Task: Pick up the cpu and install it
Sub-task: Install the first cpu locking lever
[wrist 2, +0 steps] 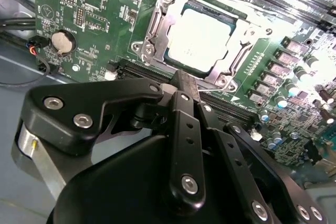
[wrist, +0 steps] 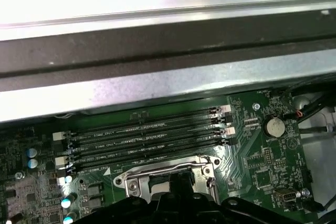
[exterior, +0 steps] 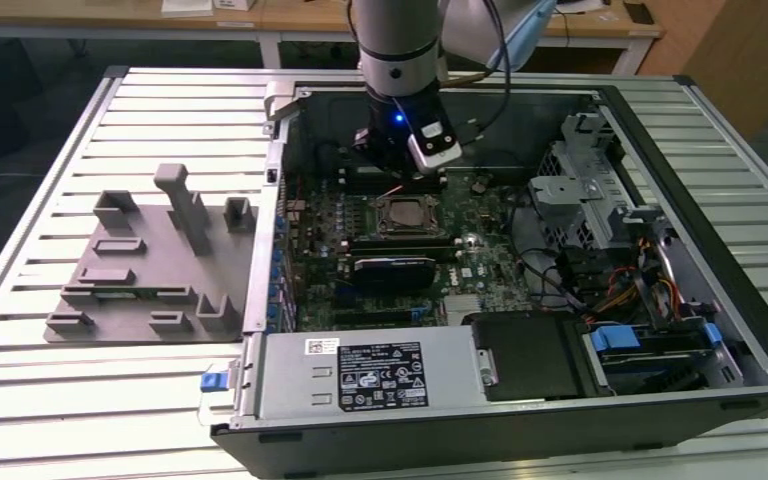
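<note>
Cpu [wrist 2: 202, 39] flat, face-up in socket [wrist 2: 157, 30]

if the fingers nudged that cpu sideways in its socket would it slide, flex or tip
Probably stiff: the cpu shows a flat metal top plate. Unlikely to tip, lying flat and low. Sliding looks blocked, since the metal socket frame surrounds it closely. Its shiny top may be slippery.

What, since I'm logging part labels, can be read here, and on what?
Black label on the power supply: print too small to read.
White sticker beside it: too small.
Motherboard print by the memory slots: blurred, unreadable.
cpu top: no legible marking.
</note>
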Controlling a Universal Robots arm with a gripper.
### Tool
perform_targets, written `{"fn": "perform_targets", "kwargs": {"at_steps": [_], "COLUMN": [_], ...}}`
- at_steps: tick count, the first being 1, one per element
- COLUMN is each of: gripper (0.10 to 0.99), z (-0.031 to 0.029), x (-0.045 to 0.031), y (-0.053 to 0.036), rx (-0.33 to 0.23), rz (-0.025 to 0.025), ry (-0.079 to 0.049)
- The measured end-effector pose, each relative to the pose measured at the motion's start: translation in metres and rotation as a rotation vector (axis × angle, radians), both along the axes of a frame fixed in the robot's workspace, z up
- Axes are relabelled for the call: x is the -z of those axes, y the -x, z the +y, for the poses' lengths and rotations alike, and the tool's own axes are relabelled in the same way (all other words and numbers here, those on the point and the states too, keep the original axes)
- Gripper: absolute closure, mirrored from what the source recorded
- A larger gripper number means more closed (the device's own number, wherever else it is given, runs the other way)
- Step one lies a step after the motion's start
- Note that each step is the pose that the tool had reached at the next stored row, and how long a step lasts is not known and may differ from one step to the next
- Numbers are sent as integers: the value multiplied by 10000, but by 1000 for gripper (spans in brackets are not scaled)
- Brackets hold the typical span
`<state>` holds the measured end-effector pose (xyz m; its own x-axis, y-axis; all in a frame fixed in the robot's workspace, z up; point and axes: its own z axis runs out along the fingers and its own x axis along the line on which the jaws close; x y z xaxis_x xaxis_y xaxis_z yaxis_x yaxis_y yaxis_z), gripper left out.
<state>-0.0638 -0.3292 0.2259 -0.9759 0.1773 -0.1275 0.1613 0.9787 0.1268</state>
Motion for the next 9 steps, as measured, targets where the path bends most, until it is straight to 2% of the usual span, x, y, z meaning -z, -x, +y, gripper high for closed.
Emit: {"fn": "perform_targets", "kwargs": {"at_steps": [6,9], "gripper": [980,980], "z": [21,22], "x": [17,28], "y": [0,0], "rx": [-1,0], "rz": [1,0], "ry": [-49,-251]}}
